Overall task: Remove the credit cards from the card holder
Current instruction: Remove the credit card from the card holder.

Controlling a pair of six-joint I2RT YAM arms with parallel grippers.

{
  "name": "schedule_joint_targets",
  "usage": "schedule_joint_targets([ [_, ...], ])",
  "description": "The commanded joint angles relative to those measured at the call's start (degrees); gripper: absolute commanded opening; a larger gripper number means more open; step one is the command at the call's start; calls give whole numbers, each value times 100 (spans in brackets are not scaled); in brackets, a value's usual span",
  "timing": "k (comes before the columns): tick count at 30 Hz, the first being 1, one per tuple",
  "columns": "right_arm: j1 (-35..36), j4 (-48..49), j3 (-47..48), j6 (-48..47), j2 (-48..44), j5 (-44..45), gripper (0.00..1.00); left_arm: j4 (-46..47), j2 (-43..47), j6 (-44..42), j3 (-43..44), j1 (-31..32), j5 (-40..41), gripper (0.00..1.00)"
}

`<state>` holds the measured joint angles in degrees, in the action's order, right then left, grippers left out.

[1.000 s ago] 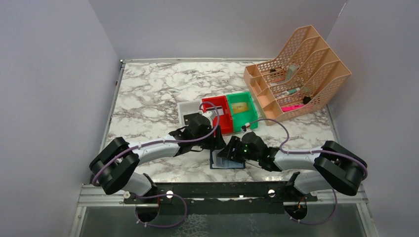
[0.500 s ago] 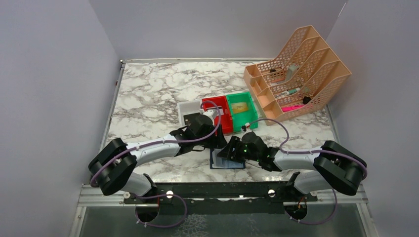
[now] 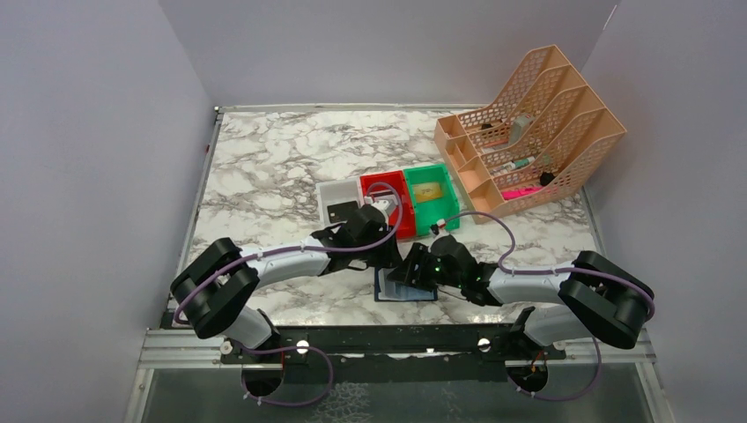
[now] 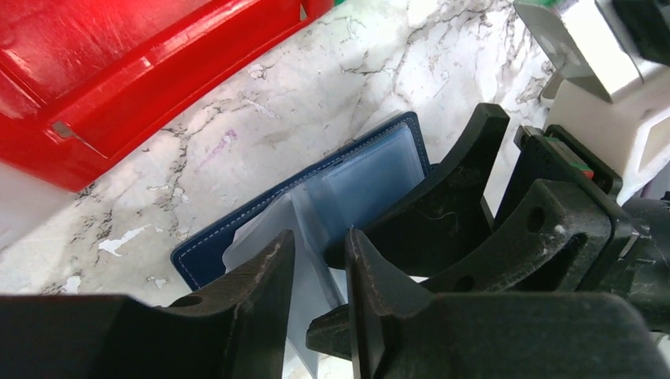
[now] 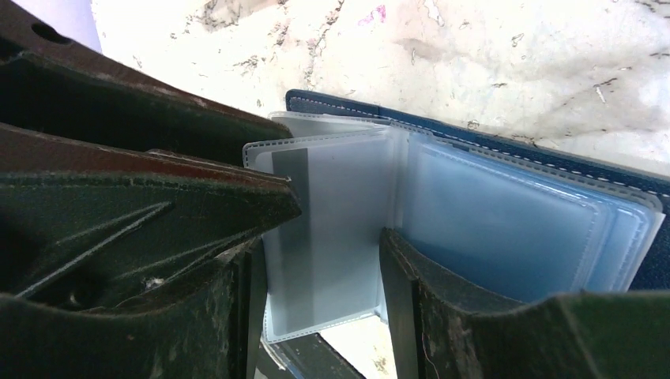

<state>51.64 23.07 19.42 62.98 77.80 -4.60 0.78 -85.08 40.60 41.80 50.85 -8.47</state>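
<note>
Down at the near edge of the marble surface [image 3: 264, 167], the navy card holder [image 4: 371, 170] lies open, its clear plastic sleeves fanned up between the two arms. The left gripper [image 4: 320, 233] comes in from the side with its fingers narrow, one sleeve leaf standing in the slim gap between them. I cannot tell whether they press on it. The right gripper [image 5: 316, 249] stands over the holder with its fingers about halfway apart. A sleeve leaf fills the space from one finger to the other, and I cannot tell whether they squeeze it. Inside that leaf sits a pale credit card [image 5: 291, 197] with a dark stripe down its length.

Just beyond the grippers three small bins stand in a row, touching. The white bin [image 3: 333, 189] has a black card [image 3: 341, 212] in it, the red bin [image 3: 403, 220] is partly behind the left arm, and the green bin [image 3: 443, 211] has a gold card [image 3: 428, 191] in it. Far right, at the back, stands a peach mesh desk organiser [image 3: 537, 115] with a few small things in its slots.
</note>
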Motion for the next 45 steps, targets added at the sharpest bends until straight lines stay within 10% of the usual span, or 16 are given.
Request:
schedule_joint_targets([
  [1,-57,-232,-80,-16,25,48,56,-137,-30,-86,127,197,-419,30],
  [4,-58,-401,54,-125,-182,-151,59,-139,-73,-154,154,201,-495,13],
  [16,-58,-2535,536,-688,-1500,311,75,-110,-153,-114,291,213,-559,16],
  [36,-57,-4534,659,-234,-3030,2017,55,-47,-698,-262,834,707,-964,44],
  [45,-57,-4229,515,-255,-3291,1805,43,-751,-133,-348,772,698,334,62],
])
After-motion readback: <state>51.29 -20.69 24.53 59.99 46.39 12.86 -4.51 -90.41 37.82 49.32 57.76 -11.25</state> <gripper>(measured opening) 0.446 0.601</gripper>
